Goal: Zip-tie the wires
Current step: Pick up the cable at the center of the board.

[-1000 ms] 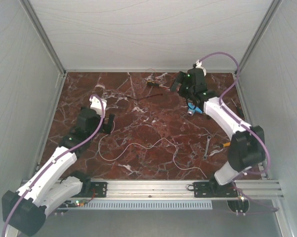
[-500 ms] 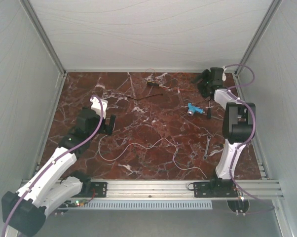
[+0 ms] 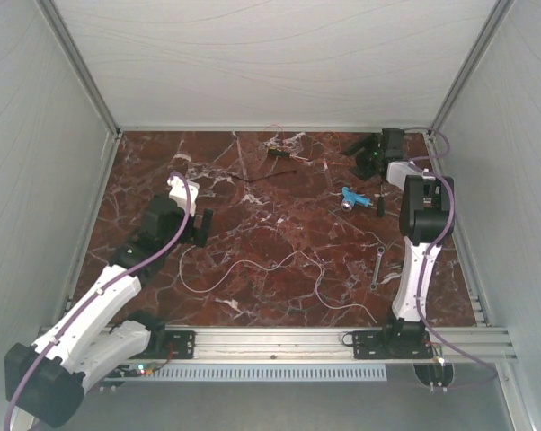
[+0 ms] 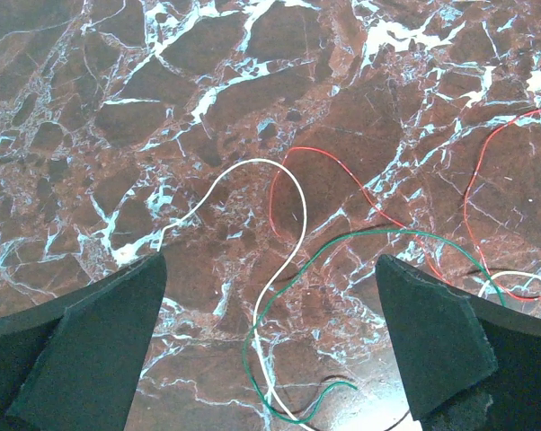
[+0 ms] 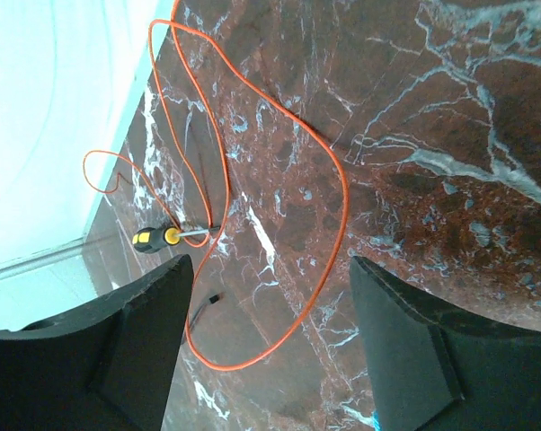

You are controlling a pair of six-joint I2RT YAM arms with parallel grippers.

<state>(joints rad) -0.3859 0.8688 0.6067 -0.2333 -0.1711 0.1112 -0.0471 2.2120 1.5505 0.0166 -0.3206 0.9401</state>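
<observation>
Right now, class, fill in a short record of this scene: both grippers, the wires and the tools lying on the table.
left gripper: open, empty, above the wires
right gripper: open, empty, far right corner, over an orange wire
wires: loose on the table, unbundled
black strip: on the table, untouched
screwdriver: far edge, beside the orange wire
blue tool: right side
wrench: right side, nearer than the blue tool

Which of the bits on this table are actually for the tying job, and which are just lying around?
For the job:
- wires
- thin black strip, probably the zip tie

Just lying about:
- screwdriver
- blue tool
- wrench
</observation>
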